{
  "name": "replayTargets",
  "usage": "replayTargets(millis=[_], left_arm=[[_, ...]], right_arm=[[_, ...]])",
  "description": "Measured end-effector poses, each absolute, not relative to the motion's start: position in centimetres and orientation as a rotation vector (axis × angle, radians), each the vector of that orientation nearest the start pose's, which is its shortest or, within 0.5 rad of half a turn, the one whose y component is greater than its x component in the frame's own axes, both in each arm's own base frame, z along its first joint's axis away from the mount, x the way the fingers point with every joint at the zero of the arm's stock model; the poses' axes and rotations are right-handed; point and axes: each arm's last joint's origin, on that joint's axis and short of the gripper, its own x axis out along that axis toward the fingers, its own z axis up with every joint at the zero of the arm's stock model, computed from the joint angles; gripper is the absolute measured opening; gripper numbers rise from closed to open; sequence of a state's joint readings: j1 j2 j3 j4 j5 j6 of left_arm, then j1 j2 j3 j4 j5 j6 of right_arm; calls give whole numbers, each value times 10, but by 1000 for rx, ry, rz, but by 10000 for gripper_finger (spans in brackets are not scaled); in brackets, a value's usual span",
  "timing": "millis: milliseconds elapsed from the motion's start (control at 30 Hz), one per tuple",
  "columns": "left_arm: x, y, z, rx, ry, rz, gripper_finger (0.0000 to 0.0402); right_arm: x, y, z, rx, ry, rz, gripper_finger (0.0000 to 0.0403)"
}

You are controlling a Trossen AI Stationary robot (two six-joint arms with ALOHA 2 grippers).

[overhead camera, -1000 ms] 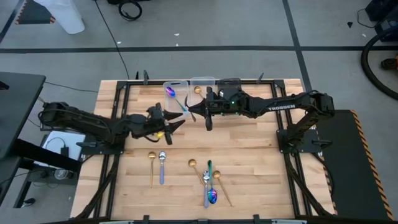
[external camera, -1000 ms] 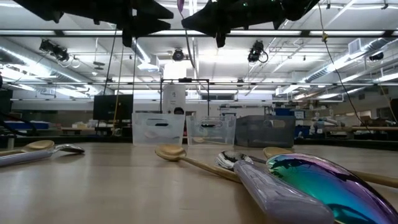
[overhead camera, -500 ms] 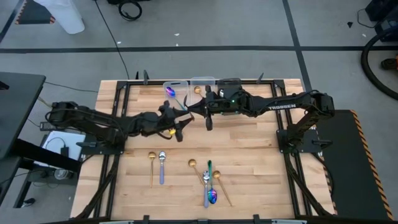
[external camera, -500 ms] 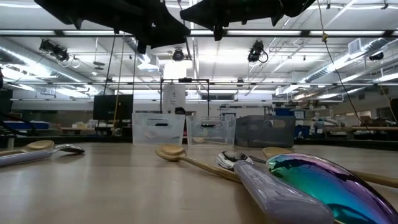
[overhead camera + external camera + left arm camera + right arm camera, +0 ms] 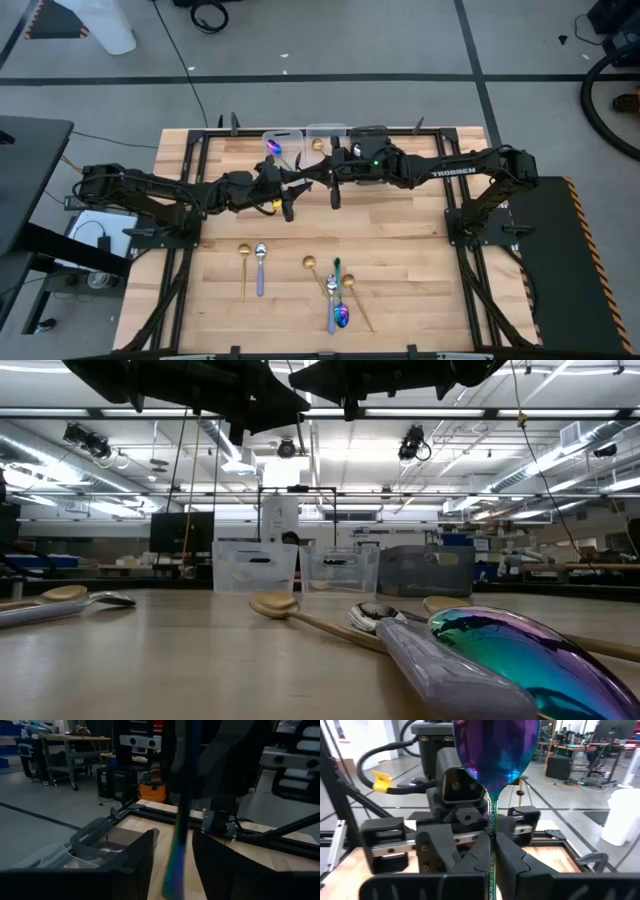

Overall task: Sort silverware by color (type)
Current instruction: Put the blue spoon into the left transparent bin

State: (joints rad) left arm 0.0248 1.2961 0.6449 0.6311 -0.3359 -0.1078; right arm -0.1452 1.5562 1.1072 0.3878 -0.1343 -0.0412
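the only writing that can be read is "trossen" in white letters on the forearm of the right arm (image 5: 440,172), seen in the high view

the right end effector (image 5: 492,857) is pinched tight on the thin stem of an iridescent spoon (image 5: 495,755); its bowl is a glossy mirror of blue and purple with a teal edge, and the stem runs down between the two dark fingers (image 5: 512,862). in the high view that spoon (image 5: 300,165) hangs in the air just in front of the bins, between the two arms. the left end effector (image 5: 290,190) faces it with its fingers partly open on either side of the teal handle (image 5: 177,845), not closed on it

taking the row of bins (image 5: 320,140) at the far edge of the tabletop (image 5: 400,240) as landmark: two are clear, one is dark grey. one clear bin holds a blue-purple piece (image 5: 273,147), a gold piece (image 5: 318,144) lies in the next, and a silver spoon in the dark grey one. the rest of the silverware lies well away from the bins, near the front edge: a gold spoon (image 5: 244,268) and a silver spoon (image 5: 261,266) side by side, and further from them a loose cluster with a gold spoon (image 5: 318,272), a teal-handled piece (image 5: 337,270), another gold spoon (image 5: 358,300) and an iridescent spoon bowl (image 5: 342,317) closest to the front. in the low view that bowl (image 5: 520,660) shines green, teal and purple, with the pale handle of a silver spoon (image 5: 375,617) beside it and a gold spoon (image 5: 300,615) behind it
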Motion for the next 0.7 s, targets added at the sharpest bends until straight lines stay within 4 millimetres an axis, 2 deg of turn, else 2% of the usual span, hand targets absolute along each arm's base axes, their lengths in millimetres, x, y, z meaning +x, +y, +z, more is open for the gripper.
replayTargets(millis=[300, 433, 700], left_arm=[[274, 17, 255, -104, -1, 366, 59], [274, 22, 255, -103, -3, 379, 26], [274, 27, 255, -97, -3, 394, 18]], right_arm=[[356, -48, 309, -41, 63, -52, 16], [356, -46, 309, -45, 63, -125, 18], [357, -40, 309, -53, 62, -191, 19]])
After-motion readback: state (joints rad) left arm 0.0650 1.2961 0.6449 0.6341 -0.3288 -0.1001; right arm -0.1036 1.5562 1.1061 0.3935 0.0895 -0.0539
